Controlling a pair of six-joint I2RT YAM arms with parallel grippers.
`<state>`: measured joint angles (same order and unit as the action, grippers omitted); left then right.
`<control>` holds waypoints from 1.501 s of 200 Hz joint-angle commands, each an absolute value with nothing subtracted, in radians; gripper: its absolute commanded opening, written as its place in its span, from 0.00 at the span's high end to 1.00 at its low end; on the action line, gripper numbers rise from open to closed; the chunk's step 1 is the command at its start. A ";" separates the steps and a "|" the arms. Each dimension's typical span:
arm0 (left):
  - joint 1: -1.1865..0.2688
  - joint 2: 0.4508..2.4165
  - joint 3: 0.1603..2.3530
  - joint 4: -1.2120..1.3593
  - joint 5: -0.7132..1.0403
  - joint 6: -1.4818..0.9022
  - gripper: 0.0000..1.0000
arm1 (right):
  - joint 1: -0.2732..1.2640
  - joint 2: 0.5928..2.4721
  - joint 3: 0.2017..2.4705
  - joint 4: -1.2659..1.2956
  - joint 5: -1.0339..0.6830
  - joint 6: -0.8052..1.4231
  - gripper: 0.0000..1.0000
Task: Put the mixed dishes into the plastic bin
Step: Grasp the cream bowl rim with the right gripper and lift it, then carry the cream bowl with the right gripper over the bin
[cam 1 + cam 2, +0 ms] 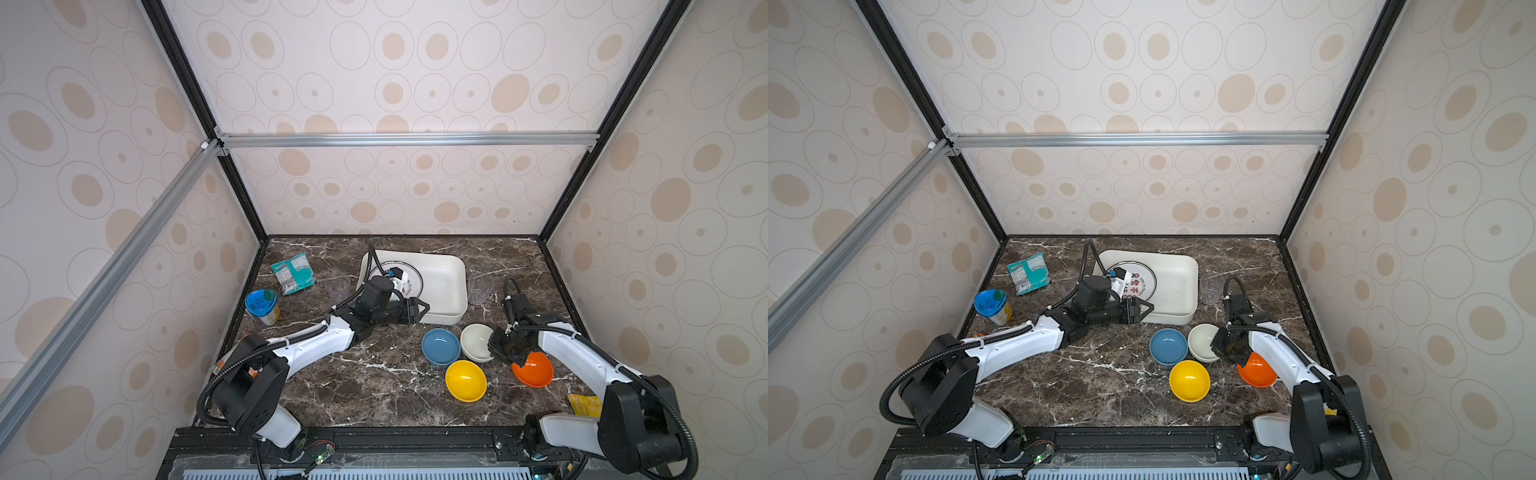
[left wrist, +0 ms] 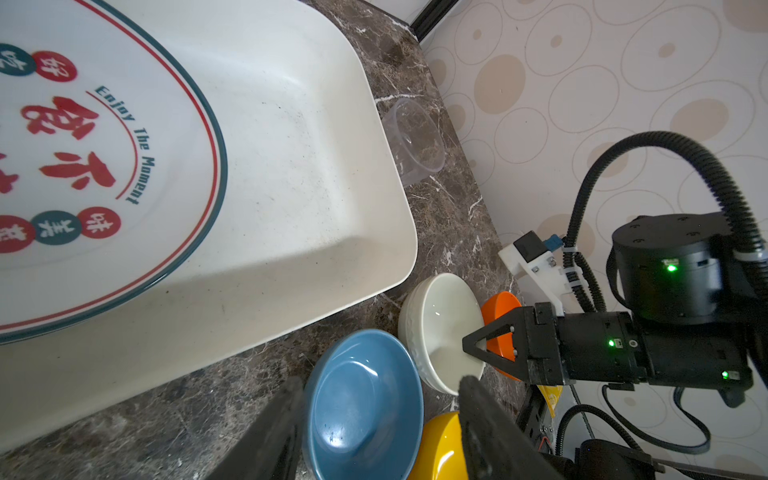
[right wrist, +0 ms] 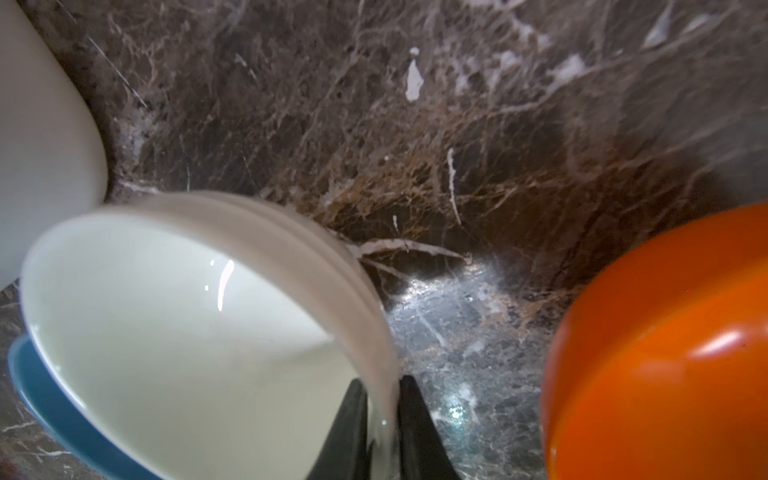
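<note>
The plastic bin [image 1: 445, 277] sits far-centre, 1 plate [image 2: 174, 145] filling its left half and its right half bare. The cream bowl [image 1: 477, 341], just near of the bin's right corner, should in my judgement rise straight until it clears the near wall, then settle on that bare floor. The blue bowl [image 1: 440, 347] lies just left of it, the orange bowl [image 1: 534, 370] just right, a clear cup [image 1: 480, 289] right of the bin; the right gripper [image 3: 382, 399] pinches the cream bowl's right rim, while the left gripper [image 1: 420, 311] hangs spread and empty over the bin's near wall.
</note>
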<state>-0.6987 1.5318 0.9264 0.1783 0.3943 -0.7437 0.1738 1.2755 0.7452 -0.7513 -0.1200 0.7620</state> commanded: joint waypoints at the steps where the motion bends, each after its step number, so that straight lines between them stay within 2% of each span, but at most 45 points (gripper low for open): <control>1: -0.706 1.533 0.953 0.181 0.386 -0.741 0.41 | 0.172 1.279 0.742 -0.765 -0.107 0.770 0.88; 84: -0.707 1.544 0.964 0.177 0.388 -0.735 0.41 | 0.172 1.240 0.800 -0.824 -0.051 0.737 0.96; 188: -0.679 1.521 0.948 0.213 0.388 -0.769 0.40 | 0.172 1.201 1.000 -0.943 -0.028 0.661 0.98; 300: -0.622 1.471 0.961 0.183 0.318 -0.802 0.39 | 0.188 1.497 1.360 -0.846 -0.136 0.618 0.98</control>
<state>-0.6331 1.4864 0.9264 0.1772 0.3355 -0.7761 0.1764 1.4471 1.2686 -0.9077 -0.1051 0.6193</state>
